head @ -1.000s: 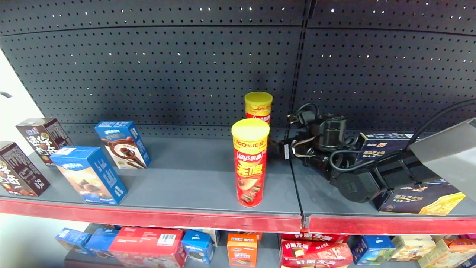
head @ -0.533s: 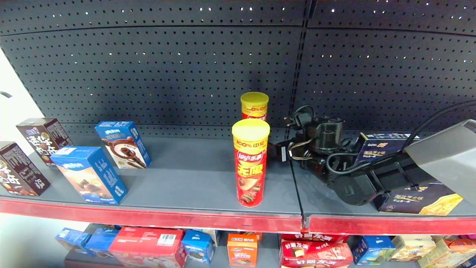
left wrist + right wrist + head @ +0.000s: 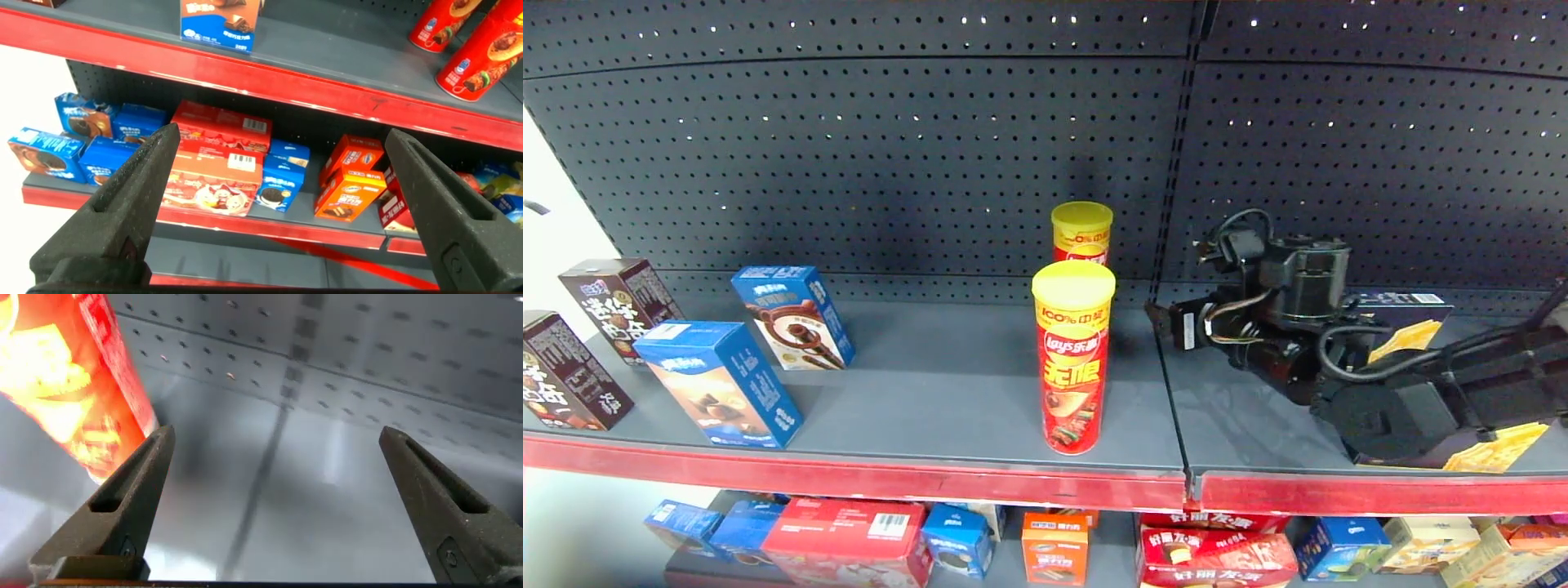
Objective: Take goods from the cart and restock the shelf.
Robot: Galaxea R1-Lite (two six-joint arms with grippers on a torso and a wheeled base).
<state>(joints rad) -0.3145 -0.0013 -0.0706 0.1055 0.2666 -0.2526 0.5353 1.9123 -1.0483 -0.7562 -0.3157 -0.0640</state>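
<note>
Right gripper gapes wide, empty, low over the shelf; rear chip can stands near, outside its fingers.

The right gripper is drawing away from the rear chip can, sliding toward the robot's right and lifting a little above the shelf. A second ago it was tucked in close beside that can's lower part, behind the front chip can; now a bare strip of shelf is showing between gripper and cans. The rear can is standing slightly farther to the left than a second ago. The arm's grey forearm cover is passing out of the head view at the right edge, and the arm is covering more of the front dark blue box, leaving mostly its yellow corner showing.
</note>
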